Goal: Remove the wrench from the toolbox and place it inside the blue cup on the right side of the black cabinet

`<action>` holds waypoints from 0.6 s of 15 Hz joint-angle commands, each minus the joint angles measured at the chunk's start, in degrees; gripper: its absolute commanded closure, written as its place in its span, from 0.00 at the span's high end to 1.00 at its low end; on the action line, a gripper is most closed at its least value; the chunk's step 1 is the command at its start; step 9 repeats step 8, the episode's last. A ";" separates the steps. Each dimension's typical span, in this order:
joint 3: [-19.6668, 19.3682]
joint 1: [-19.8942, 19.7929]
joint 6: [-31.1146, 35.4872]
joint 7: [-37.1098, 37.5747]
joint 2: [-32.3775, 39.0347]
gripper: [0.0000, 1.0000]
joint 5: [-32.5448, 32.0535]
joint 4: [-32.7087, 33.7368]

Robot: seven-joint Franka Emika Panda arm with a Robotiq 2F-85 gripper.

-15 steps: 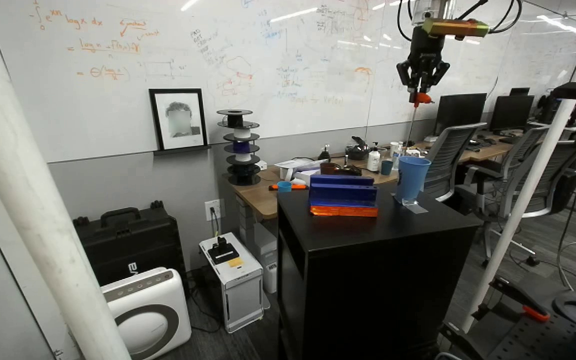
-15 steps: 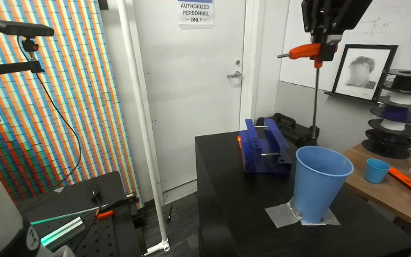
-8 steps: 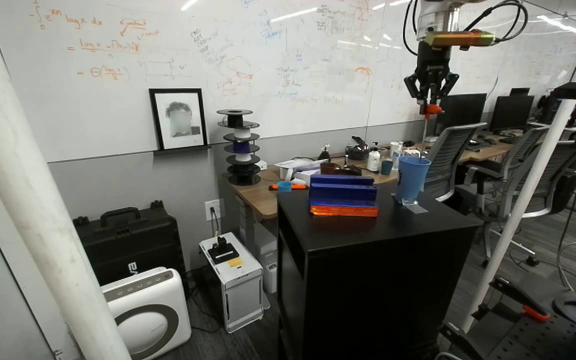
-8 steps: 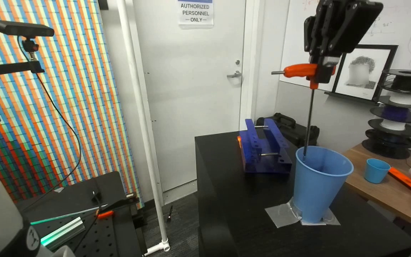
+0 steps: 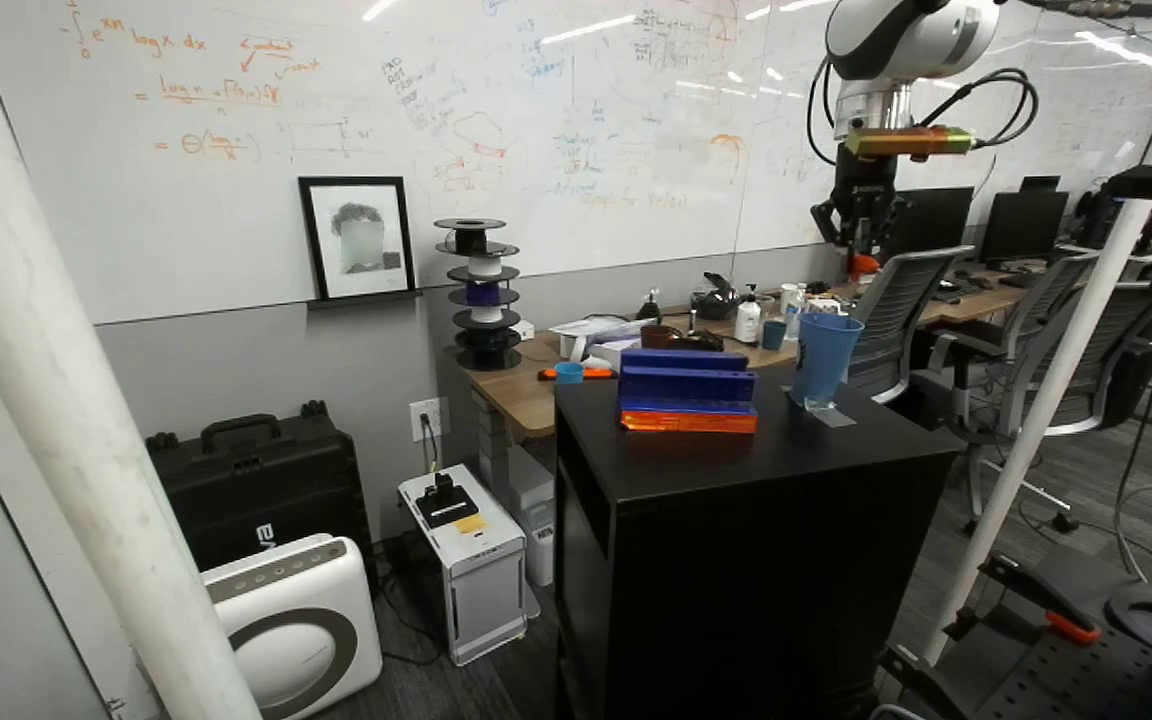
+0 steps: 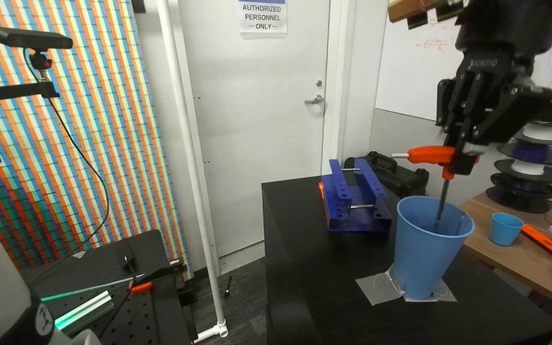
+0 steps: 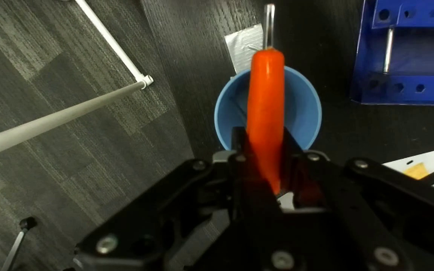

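The removal looks done: the wrench (image 6: 430, 154) hangs clear of the toolbox (image 6: 358, 225), which sits toward ten o'clock from the blue cup (image 6: 427, 263) in an exterior view. The gripper (image 7: 265, 140) pinches the orange handle (image 7: 266, 94), whose metal stub (image 6: 400, 155) points to nine o'clock there, while the shaft (image 6: 443, 199) runs down through the cup's mouth. Its lower end is hidden, so I cannot tell whether it touches the bottom. What remains, I judge, is lowering it, letting go and retreating toward twelve o'clock.
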 commanded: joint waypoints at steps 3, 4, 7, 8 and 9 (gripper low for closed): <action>0.52 -0.19 1.83 -6.02 -1.06 0.61 6.06 -2.52; 0.59 -0.30 0.92 -7.35 -2.86 0.69 7.55 -3.36; 0.22 -0.04 0.46 -5.70 -0.93 0.67 7.44 -1.80; 0.17 -0.08 -0.20 -5.76 -2.49 0.74 8.19 -2.22; 0.17 -0.08 -0.20 -5.76 -2.49 0.74 8.19 -2.22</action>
